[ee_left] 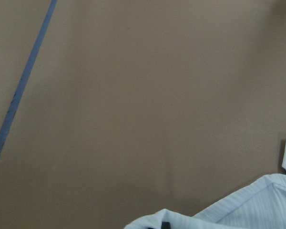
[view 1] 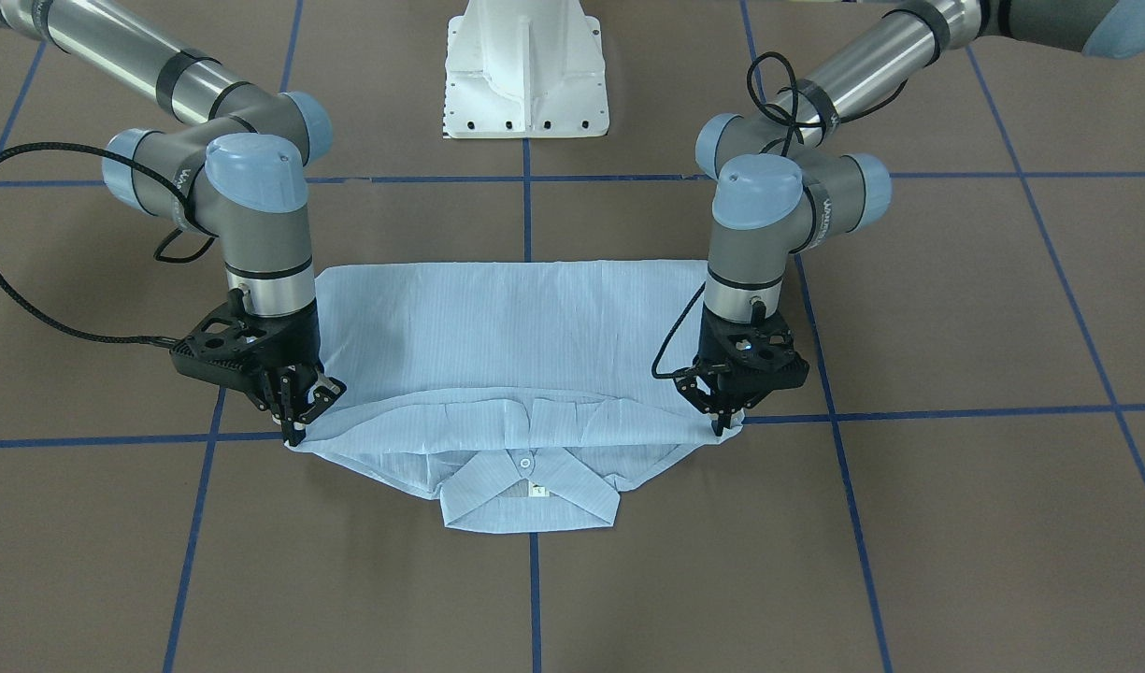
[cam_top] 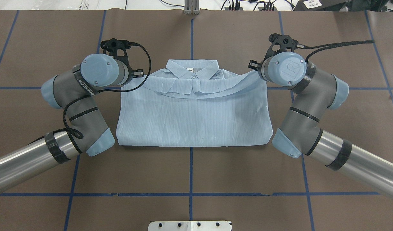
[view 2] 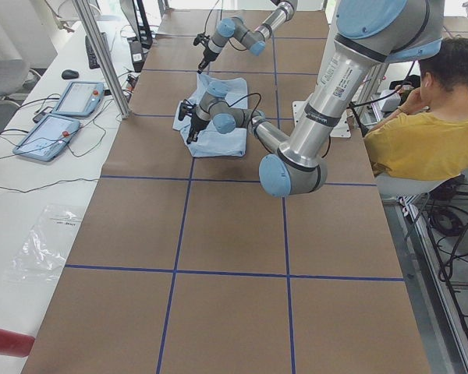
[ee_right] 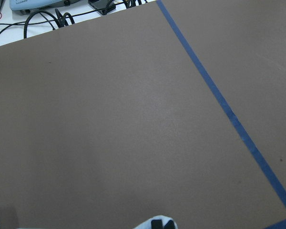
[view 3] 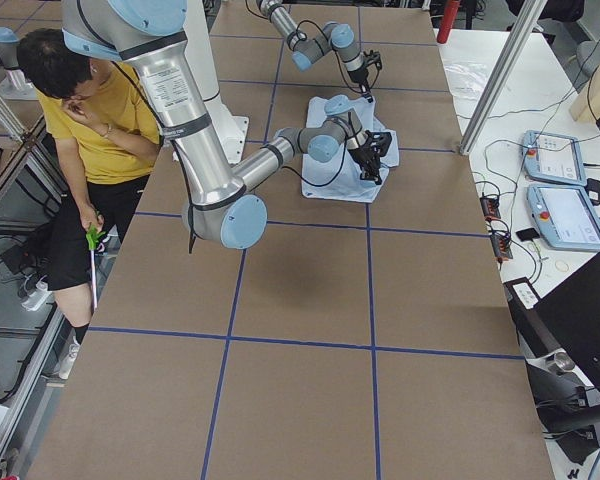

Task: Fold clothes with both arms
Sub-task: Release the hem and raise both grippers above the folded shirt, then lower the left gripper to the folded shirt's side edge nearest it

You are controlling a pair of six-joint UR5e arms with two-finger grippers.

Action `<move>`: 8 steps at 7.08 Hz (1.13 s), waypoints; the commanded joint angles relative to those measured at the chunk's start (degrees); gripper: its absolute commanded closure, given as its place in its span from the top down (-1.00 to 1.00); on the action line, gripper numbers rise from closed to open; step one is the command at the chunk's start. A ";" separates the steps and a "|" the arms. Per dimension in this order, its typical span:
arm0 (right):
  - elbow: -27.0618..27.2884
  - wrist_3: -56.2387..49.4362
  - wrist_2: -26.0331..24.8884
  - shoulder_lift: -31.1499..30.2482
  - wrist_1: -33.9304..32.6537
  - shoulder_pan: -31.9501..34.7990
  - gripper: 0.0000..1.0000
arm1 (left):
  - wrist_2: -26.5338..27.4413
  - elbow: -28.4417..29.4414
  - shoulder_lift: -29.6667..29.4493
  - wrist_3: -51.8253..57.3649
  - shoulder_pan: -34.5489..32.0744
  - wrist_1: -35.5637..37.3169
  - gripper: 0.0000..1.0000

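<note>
The pale-blue striped shirt (view 1: 516,327) (cam_top: 193,118) lies folded into a rectangle on the brown table, collar (view 1: 532,500) (cam_top: 192,68) toward the far side from the robot. A folded-over edge sags in a curve just below the collar. My left gripper (view 1: 722,425) pinches the shirt's corner at the collar end on its side, its fingers together on the cloth. My right gripper (view 1: 296,428) is shut on the opposite corner. In each wrist view a dark fingertip (ee_left: 166,224) (ee_right: 157,223) shows wrapped in pale cloth at the bottom edge. From overhead the wrists hide both grippers' fingertips.
The white pedestal base (view 1: 525,75) stands behind the shirt. Blue tape lines (view 1: 965,411) grid the brown table. A seated person in yellow (view 2: 429,132) is beside the robot. Two tablets (view 2: 58,117) and cables lie on a white side bench.
</note>
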 commanded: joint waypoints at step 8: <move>4.09 -9.05 6.42 -1.96 0.01 2.47 1.00 | -11.37 -21.75 18.04 3.77 7.05 -3.60 1.00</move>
